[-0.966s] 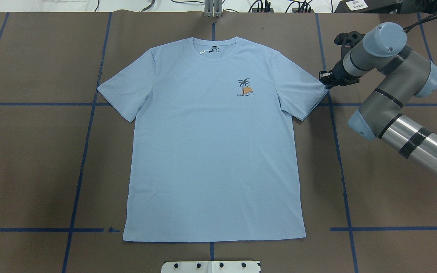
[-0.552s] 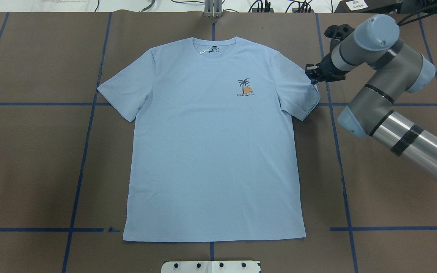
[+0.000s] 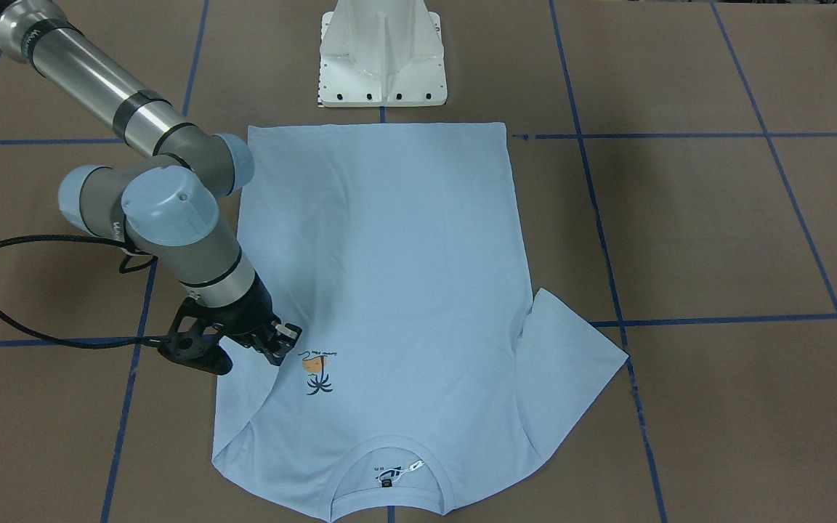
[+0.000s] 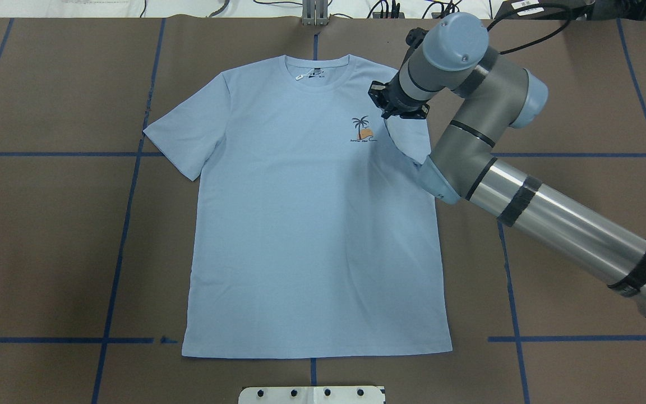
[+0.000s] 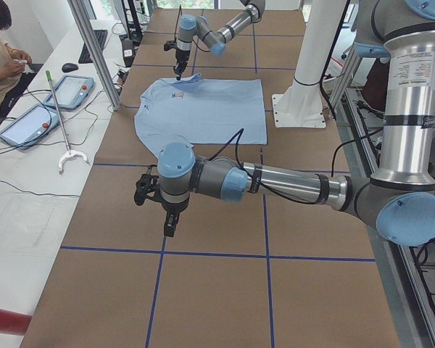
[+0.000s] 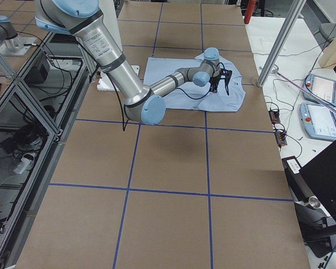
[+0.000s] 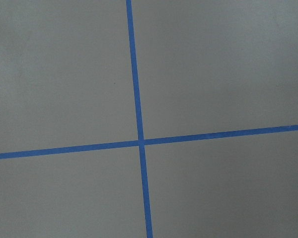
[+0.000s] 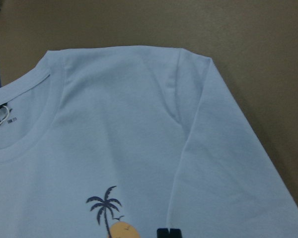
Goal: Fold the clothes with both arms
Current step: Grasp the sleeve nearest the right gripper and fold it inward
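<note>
T-shirt (image 3: 389,254) flat face-up, bottom hem just beside pedestal base (image 3: 382,58), should handle light, limp, grippy, so grab hems/corners; right gripper (image 4: 382,100) pinched onto sleeve (image 8: 228,163) hem at the end far from base; left gripper (image 5: 169,227) state: empty, open or closed can't tell

Opposed overhead and front-facing views, both steeply above one T-shirt (image 4: 312,224)
</note>
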Robot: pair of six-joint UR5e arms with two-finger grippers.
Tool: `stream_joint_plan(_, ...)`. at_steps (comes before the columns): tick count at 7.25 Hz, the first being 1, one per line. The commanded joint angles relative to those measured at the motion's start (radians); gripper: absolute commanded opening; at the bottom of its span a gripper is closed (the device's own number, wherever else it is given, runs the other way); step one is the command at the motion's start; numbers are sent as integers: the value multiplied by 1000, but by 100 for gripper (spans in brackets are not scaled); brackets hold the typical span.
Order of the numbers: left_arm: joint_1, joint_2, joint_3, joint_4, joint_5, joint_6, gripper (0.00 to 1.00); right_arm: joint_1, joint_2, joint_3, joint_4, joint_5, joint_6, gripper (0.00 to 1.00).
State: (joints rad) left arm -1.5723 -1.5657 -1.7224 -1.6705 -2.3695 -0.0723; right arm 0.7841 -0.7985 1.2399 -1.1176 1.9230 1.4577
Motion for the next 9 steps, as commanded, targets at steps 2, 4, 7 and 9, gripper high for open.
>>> stream_joint_plan(2, 6, -7, -5, -27, -2, -1, 100, -28, 90, -66, -7, -62, 18, 99)
stream_joint_plan(4, 107, -7, 7, -194, -83, -64, 100, -39, 96, -12, -19, -78, 24, 100)
stream_joint_plan(7, 291, -120, 61, -304, -80, -414, 100, -37, -35, 154, -18, -70, 20, 100)
stream_joint_plan(9, 443, -282, 177, -337, -12, -659, 100, -34, -83, 232, -36, -73, 17, 100)
